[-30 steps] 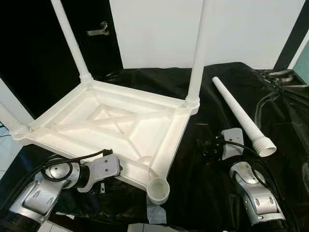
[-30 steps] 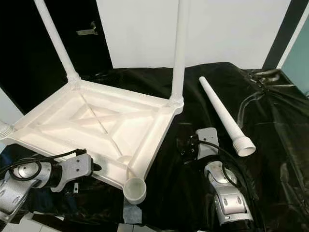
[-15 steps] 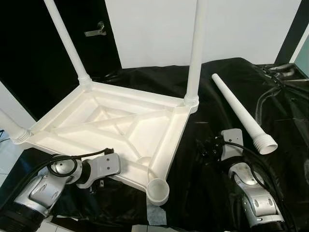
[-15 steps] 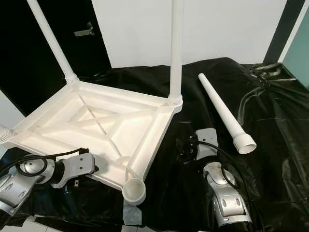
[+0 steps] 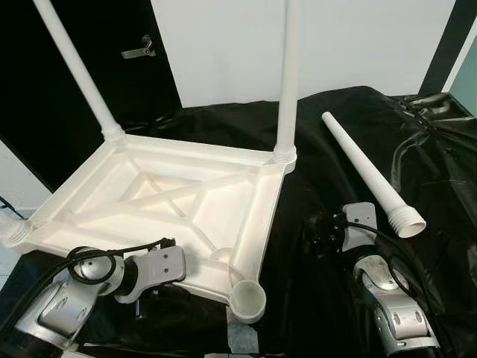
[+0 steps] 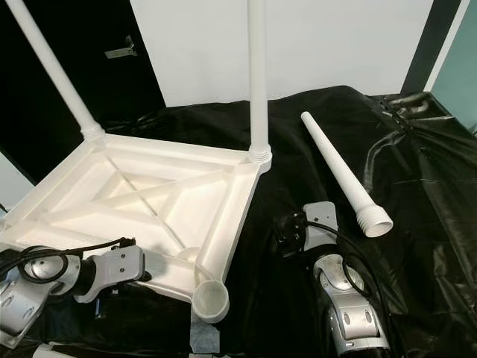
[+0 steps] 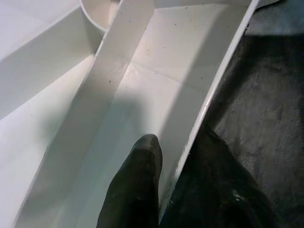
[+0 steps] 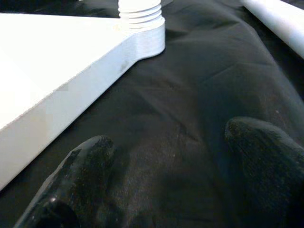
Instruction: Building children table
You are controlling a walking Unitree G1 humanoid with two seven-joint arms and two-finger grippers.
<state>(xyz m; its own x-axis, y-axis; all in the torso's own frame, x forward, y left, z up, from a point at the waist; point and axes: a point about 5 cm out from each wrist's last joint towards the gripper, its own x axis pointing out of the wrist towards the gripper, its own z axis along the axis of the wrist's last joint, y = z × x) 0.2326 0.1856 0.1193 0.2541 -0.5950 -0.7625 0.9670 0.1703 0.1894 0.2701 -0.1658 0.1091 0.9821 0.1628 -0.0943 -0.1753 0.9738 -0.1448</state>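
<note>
Your left gripper stays clamped on the tabletop rim beside the empty socket; your right gripper, spread wide and empty, rests on black cloth. The loose leg lies unmoved beyond, uninstalled.
</note>
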